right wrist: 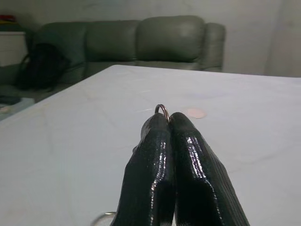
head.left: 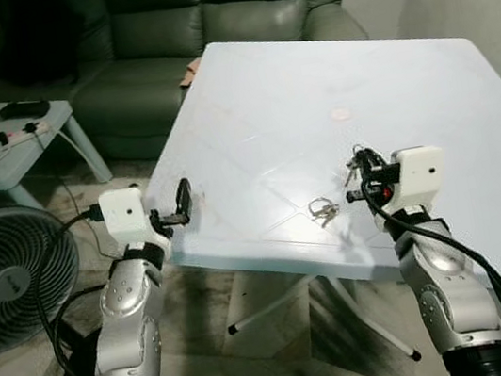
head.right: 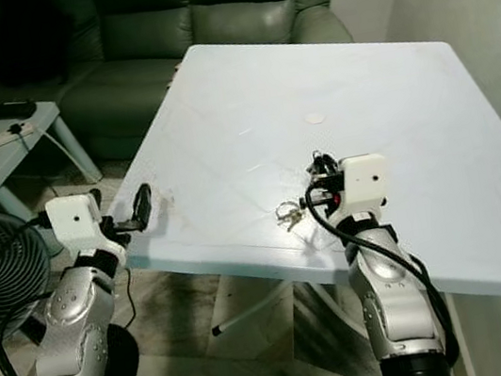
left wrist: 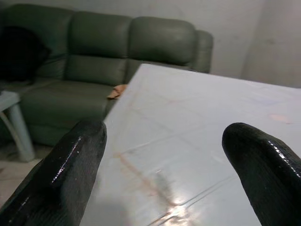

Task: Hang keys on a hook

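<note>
**R gripper pinching a key ring, more keys lying loose, no hook in sight**

While the head cams are looking down over the table [head.left: 327, 71], the right gripper [head.left: 359, 171] is hovering just above the near part of the top with fingers pressed together, and a small bunch of metal is sticking out at the tips. A second set of keys [head.left: 322, 208] is lying flat on the table just beside and slightly below those tips, toward the robot's left. The left gripper [head.left: 183, 201] is sitting off the table's near-left edge, well apart from both, w/ nothing in it. A fan [head.left: 7, 274] and side table [head.left: 12, 154] are standing further out to the left; a sofa [head.left: 204, 14] is beyond the far edge.

L wrist cam: both fingers [left wrist: 70, 165] are spread wide, bare tabletop showing through the gap, sofa beyond.

R wrist cam: fingers [right wrist: 188, 155] are fully closed, a thin ring [right wrist: 162, 110] poking up at the tips. Another bit of ring is peeking out low beside the fingers, prob the loose set on the table.

Risks, as I'm judging them: the grip is only on a thin ring at the very tips, so a quick swing or turn could be enough to let it slip out. Can't tell if the loose set is linked to the held ring; if so, it might be dragging and tugging the ring free. No hook is showing anywhere, so the robot is likely needing to walk w/ the ring held, and jolts would be adding to that.
</note>
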`<state>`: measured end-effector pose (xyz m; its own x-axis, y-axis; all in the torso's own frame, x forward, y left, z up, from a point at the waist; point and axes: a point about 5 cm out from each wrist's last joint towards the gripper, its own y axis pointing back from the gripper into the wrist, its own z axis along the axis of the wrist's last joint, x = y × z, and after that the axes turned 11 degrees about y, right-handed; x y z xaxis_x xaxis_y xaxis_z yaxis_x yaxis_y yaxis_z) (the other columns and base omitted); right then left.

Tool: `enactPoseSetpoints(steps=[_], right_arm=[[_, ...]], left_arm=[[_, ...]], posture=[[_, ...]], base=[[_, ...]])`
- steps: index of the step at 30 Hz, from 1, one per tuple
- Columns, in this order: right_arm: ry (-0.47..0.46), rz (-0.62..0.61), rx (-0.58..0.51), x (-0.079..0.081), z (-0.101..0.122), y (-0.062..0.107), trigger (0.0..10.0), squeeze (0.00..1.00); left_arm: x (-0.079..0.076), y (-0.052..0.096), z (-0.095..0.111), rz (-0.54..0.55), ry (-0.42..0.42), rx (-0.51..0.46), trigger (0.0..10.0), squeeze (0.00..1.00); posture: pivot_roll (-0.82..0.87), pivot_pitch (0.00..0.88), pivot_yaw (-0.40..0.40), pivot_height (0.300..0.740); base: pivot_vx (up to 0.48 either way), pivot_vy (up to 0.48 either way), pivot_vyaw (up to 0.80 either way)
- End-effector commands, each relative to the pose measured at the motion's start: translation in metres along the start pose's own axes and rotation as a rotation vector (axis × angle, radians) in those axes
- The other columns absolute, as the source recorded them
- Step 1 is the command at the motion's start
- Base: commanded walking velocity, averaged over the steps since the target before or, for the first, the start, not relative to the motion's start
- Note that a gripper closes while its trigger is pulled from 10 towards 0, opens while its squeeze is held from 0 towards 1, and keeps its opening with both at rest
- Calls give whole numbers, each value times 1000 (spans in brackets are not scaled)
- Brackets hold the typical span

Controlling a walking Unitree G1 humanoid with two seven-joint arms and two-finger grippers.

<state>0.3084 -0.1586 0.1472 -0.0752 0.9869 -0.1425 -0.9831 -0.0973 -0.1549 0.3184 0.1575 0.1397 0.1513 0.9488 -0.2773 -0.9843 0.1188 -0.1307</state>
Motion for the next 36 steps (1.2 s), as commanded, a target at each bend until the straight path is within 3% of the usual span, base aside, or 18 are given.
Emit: enactPoseSetpoints(steps=[1,8,24,26,36], right_arm=[[7,4,-13,4,3,-4,10000,0],[19,17,-15,7,4,-5,10000,0],[40,18,-5,4,3,-4,10000,0],[42,18,-5,4,3,-4,10000,0],[46,25,-2,4,2,-4,10000,0]], left_arm=[[4,-1,1,16,-12,1,10000,0],[7,-4,3,38,5,-9,10000,0],[4,-6,-3,54,110,26,10000,0],[3,-6,-3,51,76,33,10000,0],[2,-7,-5,54,82,44,10000,0]], posture=[[29,0,-16,732],[29,0,-16,732],[16,0,-26,732],[16,0,-26,732],[11,0,-26,732]], base=[[0,341,-775],[0,444,-775],[0,0,-775],[0,0,-775],[0,0,-780]])
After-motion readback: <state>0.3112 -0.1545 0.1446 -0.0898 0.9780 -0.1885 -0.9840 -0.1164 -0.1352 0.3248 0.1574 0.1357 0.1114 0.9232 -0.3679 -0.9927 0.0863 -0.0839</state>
